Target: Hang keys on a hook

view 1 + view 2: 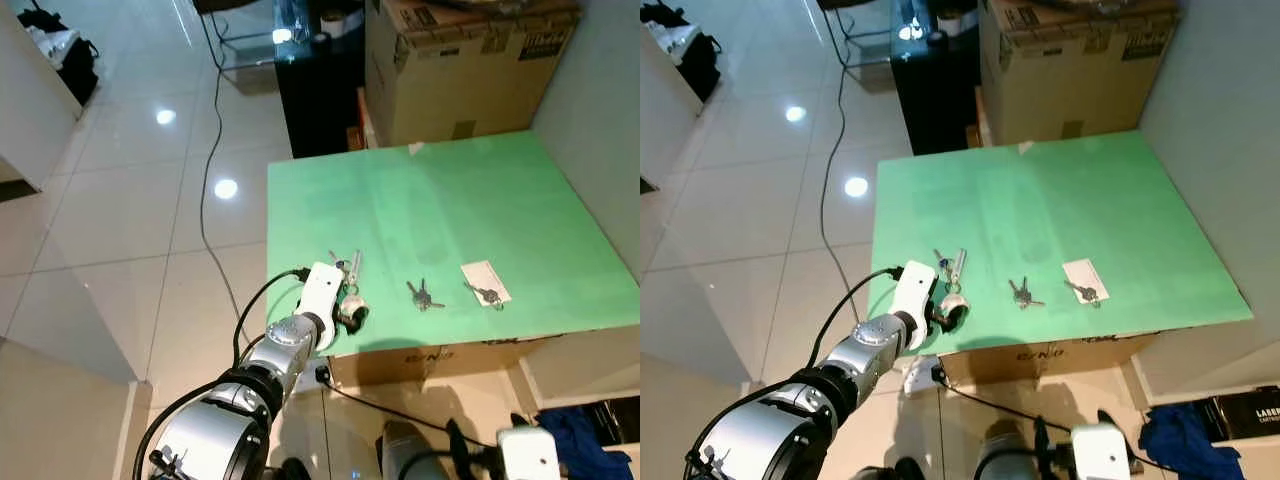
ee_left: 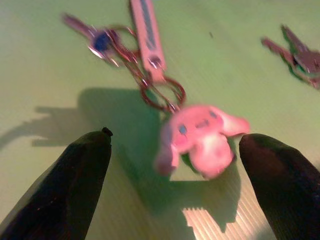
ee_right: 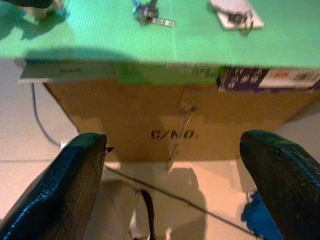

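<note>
From the head views, the left gripper (image 1: 352, 312) reaches over the near left edge of the green tabletop (image 1: 480, 210), at a key bunch with a white plush charm (image 1: 349, 302); two more key sets (image 1: 424, 295) lie to its right (one on a white card (image 1: 485, 282)). The left wrist view shows its fingers (image 2: 75, 185) spread, the charm between them, untouched. The right wrist view shows the right gripper (image 3: 175, 187) spread wide, above tabletop height, short of the table's near edge.

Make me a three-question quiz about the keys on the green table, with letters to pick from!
1. Where is the left gripper?
A. by the plush keychain
B. over the white card
C. on the floor

2. How many key bunches lie on the green table?
A. one
B. three
C. five

3. How are the left gripper's fingers?
A. clamped shut
B. open, either side of the plush
C. bent backwards

Answers: 1 A, its fingers frame the plush. 2 B, plush bunch, middle keys, keys on the card. 3 B, a wide gap shows.
</note>
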`<state>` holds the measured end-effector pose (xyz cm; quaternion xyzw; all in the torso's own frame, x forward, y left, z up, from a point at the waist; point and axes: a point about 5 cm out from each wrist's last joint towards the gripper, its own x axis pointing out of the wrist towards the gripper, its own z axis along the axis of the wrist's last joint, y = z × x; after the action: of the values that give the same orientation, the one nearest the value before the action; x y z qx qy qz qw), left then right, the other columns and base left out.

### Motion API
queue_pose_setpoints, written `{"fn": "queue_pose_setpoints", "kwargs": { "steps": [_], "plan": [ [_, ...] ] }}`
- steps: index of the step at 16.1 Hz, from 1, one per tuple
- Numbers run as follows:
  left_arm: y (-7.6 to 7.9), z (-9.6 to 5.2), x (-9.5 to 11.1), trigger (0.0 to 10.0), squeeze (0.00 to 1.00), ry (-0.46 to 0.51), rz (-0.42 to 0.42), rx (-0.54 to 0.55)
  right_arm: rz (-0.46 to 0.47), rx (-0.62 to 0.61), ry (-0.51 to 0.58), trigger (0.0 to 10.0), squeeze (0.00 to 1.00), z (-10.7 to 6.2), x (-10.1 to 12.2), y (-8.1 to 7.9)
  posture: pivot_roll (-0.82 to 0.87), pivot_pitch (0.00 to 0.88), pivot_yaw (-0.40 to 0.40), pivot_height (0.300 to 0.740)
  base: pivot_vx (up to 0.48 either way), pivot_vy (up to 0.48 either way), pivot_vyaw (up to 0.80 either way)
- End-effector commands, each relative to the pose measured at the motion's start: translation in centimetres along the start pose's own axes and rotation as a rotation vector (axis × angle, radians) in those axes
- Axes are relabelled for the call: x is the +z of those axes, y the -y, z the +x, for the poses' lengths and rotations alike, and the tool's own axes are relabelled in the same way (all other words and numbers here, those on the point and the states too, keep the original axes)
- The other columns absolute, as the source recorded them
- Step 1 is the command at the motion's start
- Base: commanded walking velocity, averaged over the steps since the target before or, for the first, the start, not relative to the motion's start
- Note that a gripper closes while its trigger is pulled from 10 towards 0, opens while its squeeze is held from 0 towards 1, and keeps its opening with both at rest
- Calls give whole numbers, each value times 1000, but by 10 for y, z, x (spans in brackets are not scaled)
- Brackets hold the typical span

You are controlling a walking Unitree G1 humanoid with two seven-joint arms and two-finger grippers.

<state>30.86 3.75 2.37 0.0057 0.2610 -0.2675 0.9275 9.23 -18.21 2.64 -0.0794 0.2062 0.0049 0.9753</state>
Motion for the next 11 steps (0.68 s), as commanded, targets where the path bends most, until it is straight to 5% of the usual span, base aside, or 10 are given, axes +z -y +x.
{"fn": "queue_pose_setpoints", "kwargs": {
  "steps": [1,5,6,7,11],
  "plan": [
    [96,14,9,10000,0,9,-53,-240,4,1,19,10000,0,-3,3,-3,-443,227,161,740,0,0,0],
    [107,12,3,10000,0,-2,-52,-261,4,-2,25,10000,0,-7,10,-4,-458,244,160,740,0,0,0],
    [108,12,4,6941,0,0,-53,-265,4,-2,28,10000,0,-7,12,-4,-461,245,159,740,0,0,0],
    [113,13,6,0,0,10,-61,-277,1,-1,34,10000,0,-8,18,-6,-465,246,159,740,0,0,0],
    [116,13,8,0,0,20,-52,-287,-1,-7,43,10000,0,-13,25,-6,-466,244,161,740,0,0,0]
  ]
}}
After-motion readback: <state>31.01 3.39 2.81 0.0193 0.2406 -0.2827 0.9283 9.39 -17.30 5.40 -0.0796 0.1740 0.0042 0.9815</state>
